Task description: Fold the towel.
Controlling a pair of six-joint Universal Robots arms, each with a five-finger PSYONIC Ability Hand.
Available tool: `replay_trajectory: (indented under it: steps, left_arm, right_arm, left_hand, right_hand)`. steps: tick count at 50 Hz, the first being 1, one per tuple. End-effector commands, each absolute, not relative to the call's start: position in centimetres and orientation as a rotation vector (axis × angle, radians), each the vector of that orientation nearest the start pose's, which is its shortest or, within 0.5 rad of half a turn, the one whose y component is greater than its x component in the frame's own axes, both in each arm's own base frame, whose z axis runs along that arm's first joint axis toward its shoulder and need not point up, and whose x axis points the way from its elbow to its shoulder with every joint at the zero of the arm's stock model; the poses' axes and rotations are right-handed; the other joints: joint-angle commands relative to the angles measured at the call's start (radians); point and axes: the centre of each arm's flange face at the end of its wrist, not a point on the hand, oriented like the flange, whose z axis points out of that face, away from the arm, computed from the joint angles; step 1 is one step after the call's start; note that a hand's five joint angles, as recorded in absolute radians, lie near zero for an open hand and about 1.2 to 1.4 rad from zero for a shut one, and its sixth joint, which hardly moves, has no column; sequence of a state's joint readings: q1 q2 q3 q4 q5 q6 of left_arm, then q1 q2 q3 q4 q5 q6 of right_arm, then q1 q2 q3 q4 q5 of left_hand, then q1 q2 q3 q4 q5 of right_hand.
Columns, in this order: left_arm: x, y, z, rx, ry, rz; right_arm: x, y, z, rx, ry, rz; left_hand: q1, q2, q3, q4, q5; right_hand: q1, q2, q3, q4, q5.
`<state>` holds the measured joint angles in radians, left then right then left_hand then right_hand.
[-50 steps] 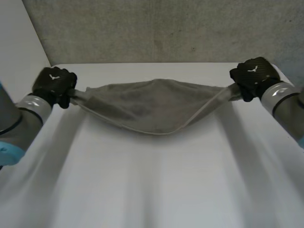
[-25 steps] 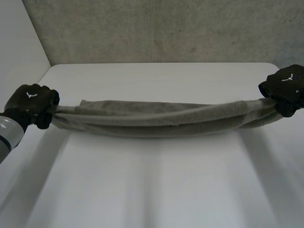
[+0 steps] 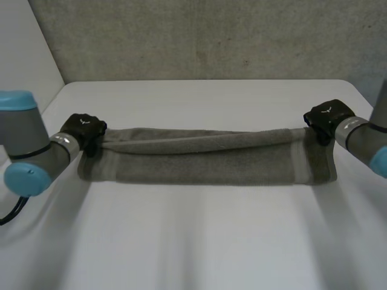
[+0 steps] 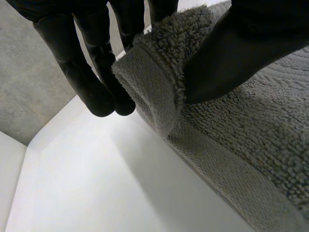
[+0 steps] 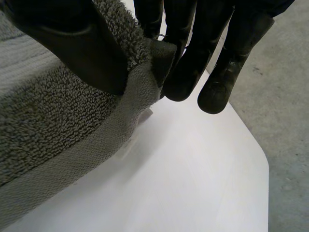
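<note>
1. Across the middle of the frame, the grey towel (image 3: pixel 205 158) lies on the white table (image 3: pixel 193 241) as a long folded band running left to right.
2. At the band's left end, the left hand (image 3: pixel 84 130) pinches a corner of the cloth between thumb and fingers.
3. At the right end, the right hand (image 3: pixel 326 118) grips the other corner the same way, its thumb pressing the terry against the fingers.

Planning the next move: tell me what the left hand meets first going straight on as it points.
The left hand pinches the towel's corner; just past its fingertips lies bare white table, probably the first contact, though depth is unclear.
</note>
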<state>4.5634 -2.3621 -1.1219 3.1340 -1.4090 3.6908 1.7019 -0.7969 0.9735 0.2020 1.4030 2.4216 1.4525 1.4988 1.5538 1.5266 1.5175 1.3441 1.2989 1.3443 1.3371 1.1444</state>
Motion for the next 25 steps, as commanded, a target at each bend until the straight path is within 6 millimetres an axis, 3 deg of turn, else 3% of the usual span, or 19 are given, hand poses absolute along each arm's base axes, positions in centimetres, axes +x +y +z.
replay_trajectory:
  steps: [1, 6, 7, 8, 9, 11, 12, 13, 20, 22, 25]
  left_arm:
    - [-22.7, -42.9, 12.7, 0.969, 2.249, -1.753]
    - [-22.9, -44.6, 12.4, 0.914, 2.207, -1.759]
    - [-22.9, -45.0, 12.2, 0.901, 2.204, -1.750]
    - [-23.1, -45.1, 12.1, 0.901, 2.210, -1.743]
    - [-23.1, -45.1, 12.1, 0.901, 2.210, -1.742]
    - [-24.0, -44.9, 12.1, 0.917, 2.216, -1.735]
    - [-24.0, -44.9, 12.1, 0.917, 2.216, -1.735]
    - [-24.6, -44.7, 12.3, 0.931, 2.212, -1.744]
    - [-25.3, -44.4, 14.2, 0.931, 2.181, -1.796]
    - [-25.3, -44.3, 15.9, 0.912, 2.165, -1.829]
    - [-25.3, -44.0, 16.8, 0.904, 2.163, -1.843]
  right_arm:
    - [20.9, -43.4, 16.2, -1.267, 2.422, -1.994]
    - [21.0, -44.8, 15.2, -1.247, 2.432, -2.054]
    - [21.1, -45.1, 15.1, -1.239, 2.436, -2.067]
    - [21.5, -45.1, 15.0, -1.239, 2.433, -2.074]
    - [21.5, -45.1, 15.0, -1.239, 2.433, -2.074]
    - [21.7, -45.2, 15.2, -1.225, 2.439, -2.097]
    - [21.7, -45.2, 15.2, -1.225, 2.439, -2.097]
    - [21.9, -45.2, 15.3, -1.209, 2.442, -2.101]
    - [22.0, -45.1, 16.3, -1.068, 2.411, -2.147]
    - [21.8, -44.4, 19.3, -0.992, 2.357, -2.207]
    - [21.5, -44.0, 20.8, -0.957, 2.333, -2.247]
  left_hand:
    - [-0.056, -0.103, -0.158, -0.130, -0.296]
    - [-0.138, -0.184, -0.239, -0.212, -0.378]
    - [-0.362, -0.408, -0.463, -0.436, -0.601]
    - [-0.693, -0.739, -0.794, -0.767, -0.932]
    - [-0.696, -0.742, -0.797, -0.770, -0.935]
    - [-1.265, -1.312, -1.367, -1.340, -1.505]
    - [-1.268, -1.315, -1.370, -1.342, -1.508]
    - [-1.278, -1.324, -1.379, -1.352, -1.517]
    - [-1.278, -1.324, -1.379, -1.352, -1.517]
    - [-1.278, -1.324, -1.379, -1.352, -1.517]
    - [-1.278, -1.324, -1.379, -1.352, -1.517]
  right_hand:
    - [0.052, 0.097, 0.052, 0.059, 0.077]
    - [0.052, 0.097, 0.052, 0.059, 0.077]
    - [0.052, 0.097, 0.052, 0.059, 0.077]
    - [-0.208, -0.163, -0.209, -0.201, -0.183]
    - [-0.211, -0.166, -0.211, -0.204, -0.186]
    - [-0.927, -0.881, -0.927, -0.920, -0.902]
    - [-0.930, -0.885, -0.930, -0.923, -0.905]
    - [-1.170, -1.124, -1.170, -1.163, -1.144]
    - [-1.170, -1.124, -1.170, -1.163, -1.144]
    - [-1.170, -1.124, -1.170, -1.163, -1.144]
    - [-1.170, -1.124, -1.170, -1.163, -1.144]
